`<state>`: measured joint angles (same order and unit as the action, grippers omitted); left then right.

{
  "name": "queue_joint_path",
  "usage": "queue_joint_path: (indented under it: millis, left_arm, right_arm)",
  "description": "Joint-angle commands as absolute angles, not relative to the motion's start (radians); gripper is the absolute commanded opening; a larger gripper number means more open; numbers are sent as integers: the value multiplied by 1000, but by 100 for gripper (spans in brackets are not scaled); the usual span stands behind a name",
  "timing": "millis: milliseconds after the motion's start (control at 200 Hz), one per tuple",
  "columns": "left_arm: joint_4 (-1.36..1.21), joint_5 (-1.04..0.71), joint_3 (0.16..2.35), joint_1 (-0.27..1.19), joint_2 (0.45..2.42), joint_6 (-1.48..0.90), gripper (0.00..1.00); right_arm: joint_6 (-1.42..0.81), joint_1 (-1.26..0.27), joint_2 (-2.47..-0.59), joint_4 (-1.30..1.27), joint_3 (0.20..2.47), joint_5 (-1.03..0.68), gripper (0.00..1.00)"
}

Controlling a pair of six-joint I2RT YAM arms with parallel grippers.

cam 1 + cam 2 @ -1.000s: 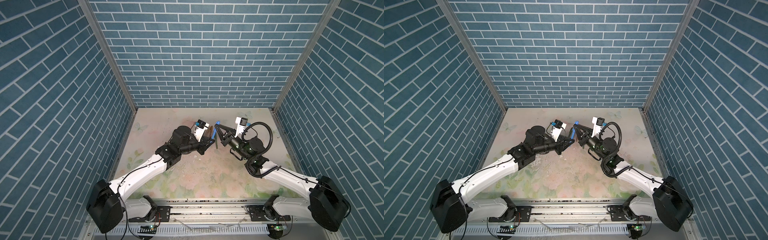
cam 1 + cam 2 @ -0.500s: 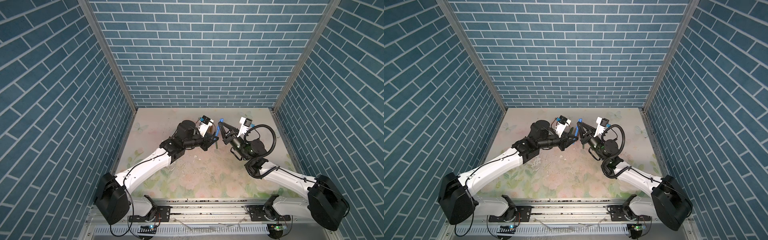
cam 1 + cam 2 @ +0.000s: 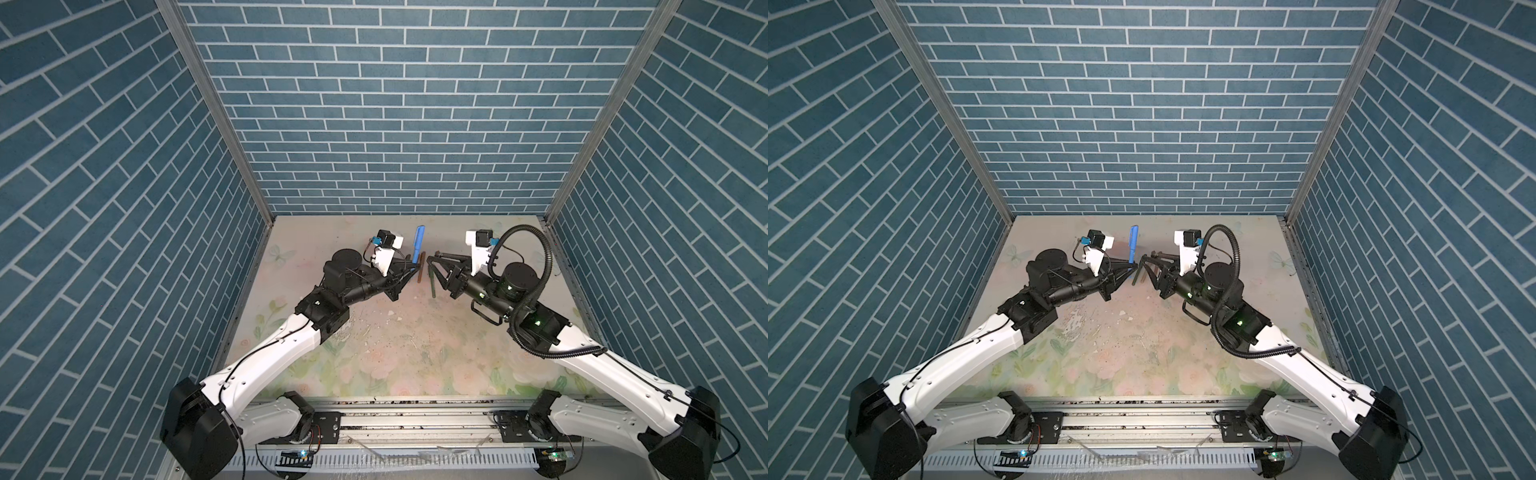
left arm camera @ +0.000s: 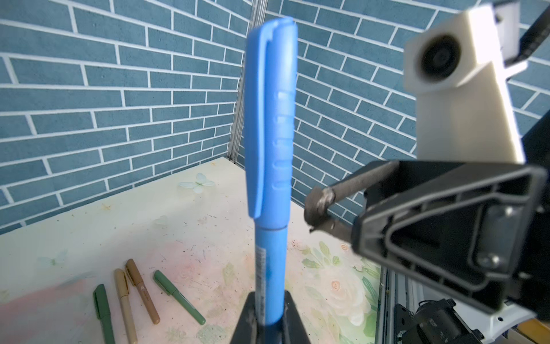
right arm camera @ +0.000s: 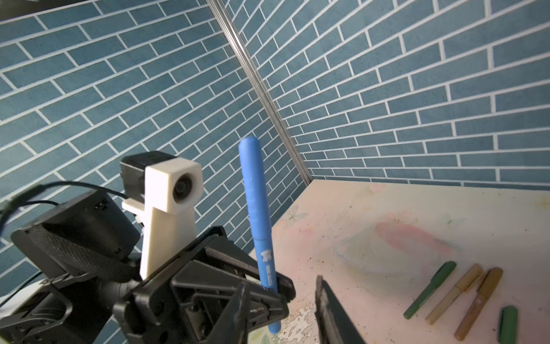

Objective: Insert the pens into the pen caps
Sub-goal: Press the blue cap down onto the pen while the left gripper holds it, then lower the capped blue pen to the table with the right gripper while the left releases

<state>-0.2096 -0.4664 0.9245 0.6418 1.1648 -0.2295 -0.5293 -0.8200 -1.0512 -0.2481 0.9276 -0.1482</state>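
A blue pen [image 4: 270, 268] stands upright with its blue pen cap [image 4: 270, 119] seated on its upper end. My left gripper [image 4: 269, 315] is shut on the pen's lower barrel. In both top views the blue pen [image 3: 419, 245] [image 3: 1133, 245] rises from the left gripper [image 3: 411, 270] at the back middle of the table. My right gripper [image 5: 282, 309] is open and holds nothing, a short way to the right of the pen [image 5: 256, 208]. Its fingertips [image 4: 318, 205] point at the pen without touching it.
Several capped pens lie side by side on the floral table: a dark green one [image 4: 102, 312], a tan one [image 4: 125, 303], an amber-brown one [image 4: 141, 292] and a lighter green one [image 4: 178, 292]. Blue brick walls enclose the back and both sides.
My right gripper has opened, let go of the blue cap and risen a little. The left gripper still holds the blue pen, which now stands clear between the arms.
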Motion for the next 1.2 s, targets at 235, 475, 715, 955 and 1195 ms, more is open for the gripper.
queue_joint_path:
  millis: [235, 475, 715, 955, 1195]
  left_arm:
    - [-291, -477, 878, 643, 1125, -241, 0]
    - [-294, -485, 876, 643, 1117, -250, 0]
    - [-305, -491, 871, 643, 1117, -261, 0]
    - [-311, -493, 870, 643, 1119, -271, 0]
    - [-301, -425, 858, 643, 1098, -282, 57]
  right_arm:
    - [-414, -819, -1120, -48, 1088, -271, 39]
    - [-436, -825, -1219, -123, 1116, -313, 36]
    - [-472, -823, -1243, -214, 1094, -321, 21]
    - [-486, -824, -1254, -235, 1096, -331, 11]
    - [-467, -824, -1240, -204, 1119, -291, 8]
